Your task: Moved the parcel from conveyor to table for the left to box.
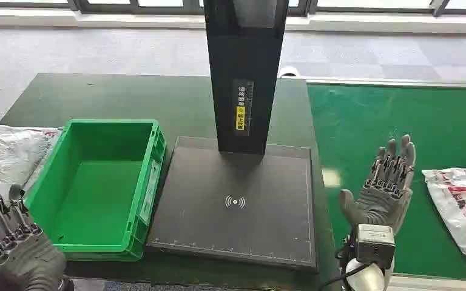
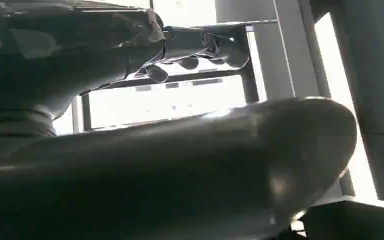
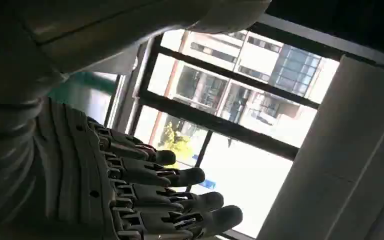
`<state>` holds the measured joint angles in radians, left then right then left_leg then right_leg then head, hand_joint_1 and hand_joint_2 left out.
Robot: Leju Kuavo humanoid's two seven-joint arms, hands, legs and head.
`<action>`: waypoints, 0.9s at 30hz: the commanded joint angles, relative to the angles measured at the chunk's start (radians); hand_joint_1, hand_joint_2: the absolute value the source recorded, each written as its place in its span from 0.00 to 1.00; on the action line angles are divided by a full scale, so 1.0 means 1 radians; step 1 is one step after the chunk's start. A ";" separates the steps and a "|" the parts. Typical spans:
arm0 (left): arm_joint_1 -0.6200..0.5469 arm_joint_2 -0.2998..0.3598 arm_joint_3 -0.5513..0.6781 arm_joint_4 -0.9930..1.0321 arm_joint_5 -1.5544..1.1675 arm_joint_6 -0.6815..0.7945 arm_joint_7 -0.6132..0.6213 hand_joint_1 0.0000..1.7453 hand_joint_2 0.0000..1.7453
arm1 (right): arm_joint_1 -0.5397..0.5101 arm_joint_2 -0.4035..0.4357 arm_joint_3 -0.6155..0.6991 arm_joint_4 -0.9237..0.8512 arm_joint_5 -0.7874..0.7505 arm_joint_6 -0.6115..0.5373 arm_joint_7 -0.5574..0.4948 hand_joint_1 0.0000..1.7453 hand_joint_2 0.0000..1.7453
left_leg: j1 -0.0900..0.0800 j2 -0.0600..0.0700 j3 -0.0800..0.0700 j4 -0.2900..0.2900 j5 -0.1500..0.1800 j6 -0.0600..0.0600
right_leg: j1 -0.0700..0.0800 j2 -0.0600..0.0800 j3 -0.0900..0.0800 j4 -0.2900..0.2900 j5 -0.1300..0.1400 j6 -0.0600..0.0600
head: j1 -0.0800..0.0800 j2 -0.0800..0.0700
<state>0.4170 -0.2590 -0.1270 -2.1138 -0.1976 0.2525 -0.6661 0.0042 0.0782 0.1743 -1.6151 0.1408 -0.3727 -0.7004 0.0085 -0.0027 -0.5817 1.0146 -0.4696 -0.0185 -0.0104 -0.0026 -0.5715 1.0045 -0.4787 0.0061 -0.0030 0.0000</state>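
A white plastic-wrapped parcel (image 1: 464, 206) with red print lies on the green conveyor belt (image 1: 376, 115) at the far right. My right hand (image 1: 385, 185) is raised over the belt just left of the parcel, fingers straight and apart, holding nothing; the right wrist view shows the same spread fingers (image 3: 170, 195). My left hand (image 1: 9, 242) sits at the lower left, beside the green box (image 1: 97, 185), open and empty. The box is empty and stands on the dark table, left of the black scanner pad (image 1: 236, 203).
A black post (image 1: 243, 73) rises from the back of the scanner pad. Another white bag (image 1: 6, 151) lies on the table left of the green box. Grey floor and window frames lie beyond the table.
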 commanded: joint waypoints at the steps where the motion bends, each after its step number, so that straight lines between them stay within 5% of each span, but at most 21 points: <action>1: 0.056 -0.058 0.077 -0.065 -0.040 0.052 -0.032 0.00 0.00 | -0.102 0.027 0.062 0.155 -0.028 0.059 0.002 0.00 1.00 | 0.001 0.006 0.002 -0.001 0.000 0.000 | 0.001 0.006 0.000 -0.001 0.002 0.000 | 0.000 0.000; 27: 0.069 -0.049 0.030 -0.054 -0.054 0.106 -0.032 0.00 0.00 | -0.075 0.040 0.028 0.134 -0.034 0.072 0.002 0.00 1.00 | 0.000 0.001 0.002 -0.001 0.000 0.000 | 0.000 0.001 0.001 -0.002 0.001 0.000 | 0.000 0.000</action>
<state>0.4769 -0.3143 -0.0942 -2.1977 -0.2495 0.3445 -0.6661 -0.0554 0.1209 0.2087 -1.5358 0.1148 -0.3052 -0.7004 0.0085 -0.0026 -0.5811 1.0146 -0.4696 -0.0185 -0.0106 -0.0024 -0.5714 1.0045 -0.4787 0.0061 -0.0034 0.0000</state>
